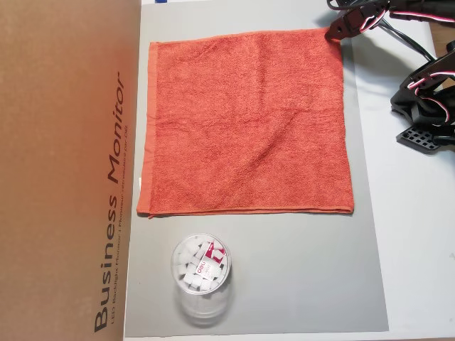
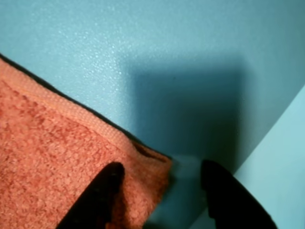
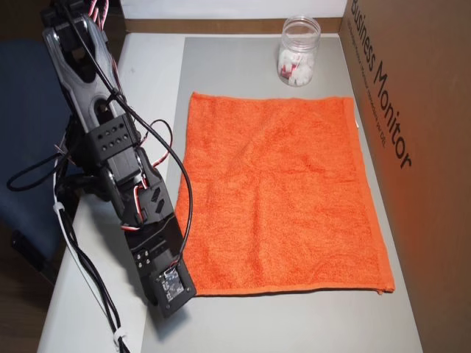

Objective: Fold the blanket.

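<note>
The blanket (image 1: 245,121), an orange-red terry towel, lies flat and spread out on the grey mat (image 1: 298,277) in both overhead views (image 3: 280,191). My gripper (image 1: 335,32) is down at the towel's top right corner in an overhead view. In the wrist view my gripper (image 2: 161,168) is open. One black finger (image 2: 102,191) is over the towel's hemmed corner (image 2: 147,157) and the other finger (image 2: 224,191) is over the mat beside it. In an overhead view the arm's wrist (image 3: 165,283) hides the fingertips.
A clear plastic tub (image 1: 201,273) with white pieces stands on the mat near the towel's far edge (image 3: 298,51). A big cardboard box (image 1: 64,170) runs along one side (image 3: 419,147). The arm's base and cables (image 3: 88,110) are on the white table.
</note>
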Motion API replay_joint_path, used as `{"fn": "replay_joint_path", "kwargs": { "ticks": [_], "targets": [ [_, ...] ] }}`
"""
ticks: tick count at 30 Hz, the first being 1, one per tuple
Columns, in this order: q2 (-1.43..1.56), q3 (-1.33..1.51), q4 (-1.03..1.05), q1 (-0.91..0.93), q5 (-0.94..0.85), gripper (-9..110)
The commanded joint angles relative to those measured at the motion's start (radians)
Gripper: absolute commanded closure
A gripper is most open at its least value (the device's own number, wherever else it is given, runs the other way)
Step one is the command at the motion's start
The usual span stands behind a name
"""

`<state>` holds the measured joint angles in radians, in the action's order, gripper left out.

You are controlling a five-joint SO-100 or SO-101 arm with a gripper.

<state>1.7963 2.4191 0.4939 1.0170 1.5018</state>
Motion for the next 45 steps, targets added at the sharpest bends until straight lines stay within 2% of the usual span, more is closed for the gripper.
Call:
{"fn": "replay_joint_path", "kwargs": {
  "ticks": [1, 24, 32, 45],
  "targets": [
    [-0.002, 0.003, -0.002, 0.006, -0.005, 85],
    [-0.003, 0.04, -0.003, -0.08, -0.02, 85],
    [-0.003, 0.041, -0.003, -0.08, -0.02, 99],
    [0.015, 0.038, -0.003, -0.077, -0.021, 102]
  ]
}}
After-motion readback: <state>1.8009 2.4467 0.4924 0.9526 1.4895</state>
